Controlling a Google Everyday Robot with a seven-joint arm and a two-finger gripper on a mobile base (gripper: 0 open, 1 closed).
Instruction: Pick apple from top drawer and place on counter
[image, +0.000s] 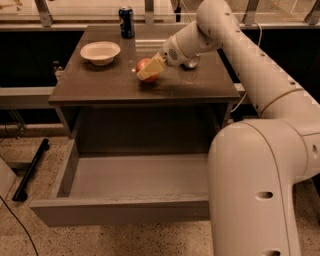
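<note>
The arm (260, 75) is glossy off-white, made of thick rounded tube segments with thin seams at the joints and small dark oval holes in its shell. It narrows to a pale yellow gripper (150, 70) over the counter's (100, 87) middle.

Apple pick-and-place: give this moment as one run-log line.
gripper over counter middle | jaws opening at apple | apple low at counter surface, released | top drawer open
</note>
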